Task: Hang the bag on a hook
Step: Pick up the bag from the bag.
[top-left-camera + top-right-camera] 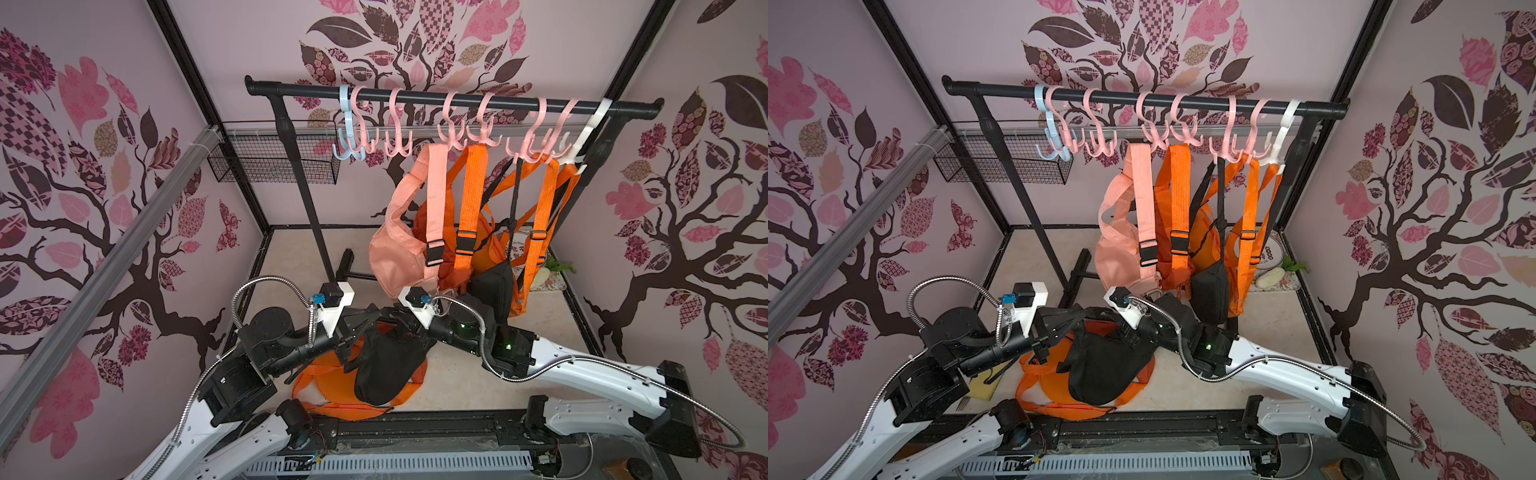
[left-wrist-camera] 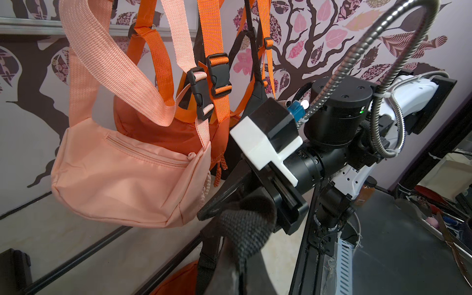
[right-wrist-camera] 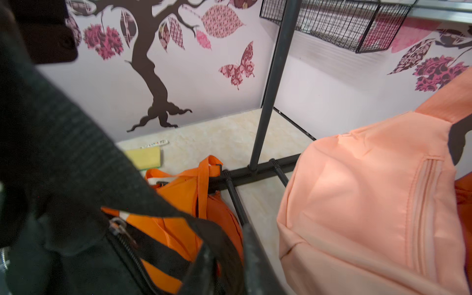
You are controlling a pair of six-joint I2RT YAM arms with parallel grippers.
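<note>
A black bag hangs between my two grippers, just above an orange bag that lies on the floor. My left gripper is shut on the black bag's woven strap. From the other side my right gripper is closing on the same strap. The bag's zipper shows beside it. Above, a black rail carries a blue hook and several pink hooks; the leftmost ones are bare.
A peach bag, orange bags and a small black bag hang from the middle and right hooks, close behind my grippers. The rack's post and a wire basket stand left. A yellow sponge lies on the floor.
</note>
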